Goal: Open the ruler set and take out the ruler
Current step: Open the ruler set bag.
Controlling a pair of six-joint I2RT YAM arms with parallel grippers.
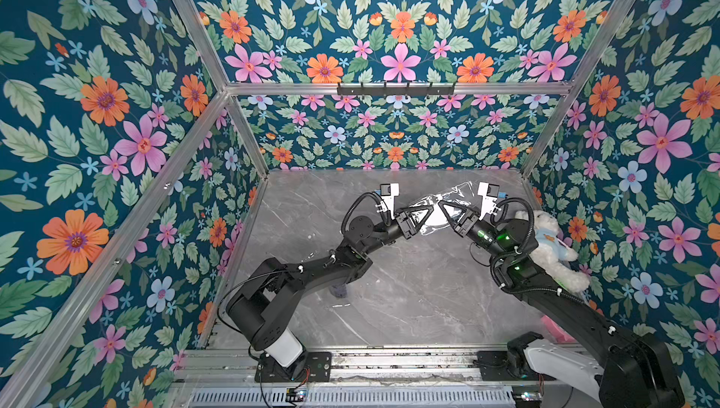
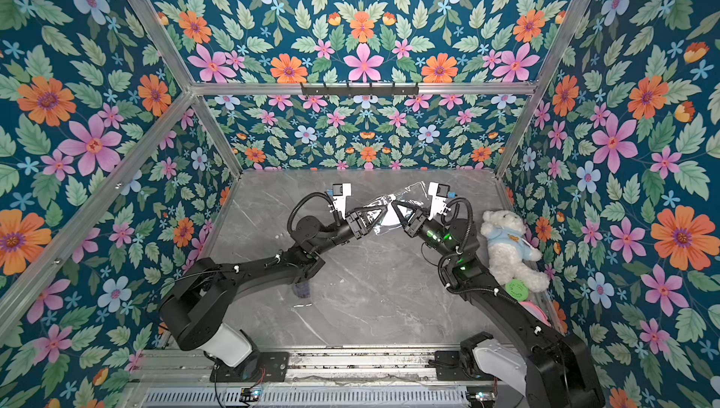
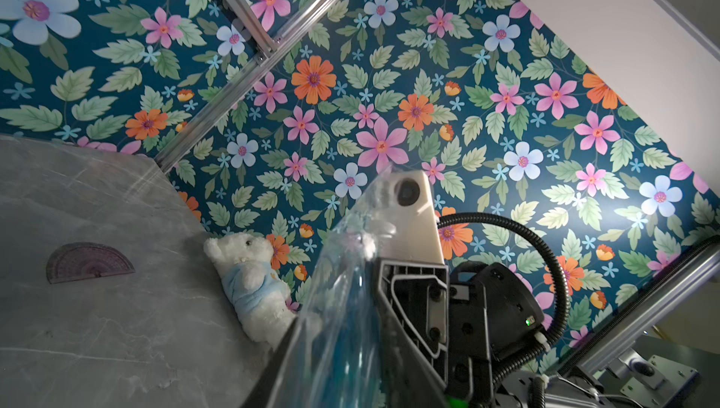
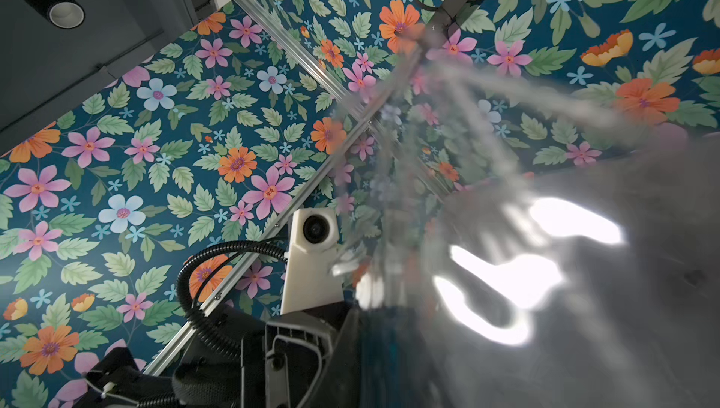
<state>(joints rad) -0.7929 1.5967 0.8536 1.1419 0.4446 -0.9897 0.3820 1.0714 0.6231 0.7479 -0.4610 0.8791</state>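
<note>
The ruler set (image 1: 454,193) is a crinkled clear plastic bag held in the air over the back of the grey table, seen in both top views (image 2: 405,193). Both grippers meet at it tip to tip. My left gripper (image 1: 428,208) has its jaws apart, and the bag (image 3: 343,308) lies loosely between them. My right gripper (image 1: 445,207) is shut on the bag (image 4: 428,191). Something blue shows inside the bag; I cannot tell whether it is the ruler. A purple protractor (image 3: 89,262) lies flat on the right side of the table.
A white teddy bear (image 1: 545,242) in a blue shirt leans against the right wall beside my right arm. A green disc (image 2: 517,289) and a pink item (image 1: 553,328) lie by the bear. A black hook rail (image 1: 395,88) hangs on the back frame.
</note>
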